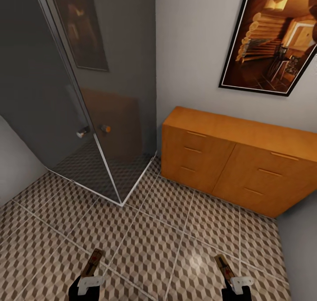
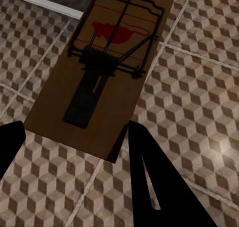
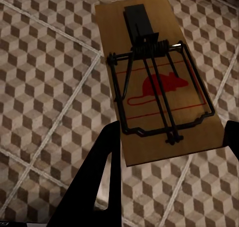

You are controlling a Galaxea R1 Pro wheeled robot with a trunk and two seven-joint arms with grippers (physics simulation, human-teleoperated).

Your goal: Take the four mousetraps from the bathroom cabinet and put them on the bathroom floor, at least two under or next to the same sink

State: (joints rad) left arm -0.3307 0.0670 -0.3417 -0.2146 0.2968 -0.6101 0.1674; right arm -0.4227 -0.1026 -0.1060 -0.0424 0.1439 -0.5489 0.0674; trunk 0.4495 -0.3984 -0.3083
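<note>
Holding one mousetrap in each gripper over the bathroom floor

Left mousetrap [image 2: 102, 75]: flat brown board, dark wire bar and spring, red mouse print under the wire. In the head view it sticks out forward from the left gripper [image 1: 91, 278], above the tiles. In the left wrist view the left gripper's fingers [image 2: 147, 182] sit on either side of the board's near end, closed onto it, wide gap.

Right mousetrap [image 3: 157, 82]: same board, red mouse print, black wire frame. Held by the right gripper [image 1: 235, 281], fingers [image 3: 97, 177] flanking the near end of the board; the far finger is cut by the frame edge.

Bathroom floor [image 1: 145, 239]: cube-pattern tiles in brown, beige and white, pale grout.

Cabinet [image 1: 229, 160]: orange wood, six flat drawer fronts with slim bar handles, all shut, so contents can't be seen. It stands against the wall ahead and to the right, next to a glass shower enclosure [image 1: 88, 116]. Framed picture [image 1: 273, 37] hangs on the wall above it
</note>
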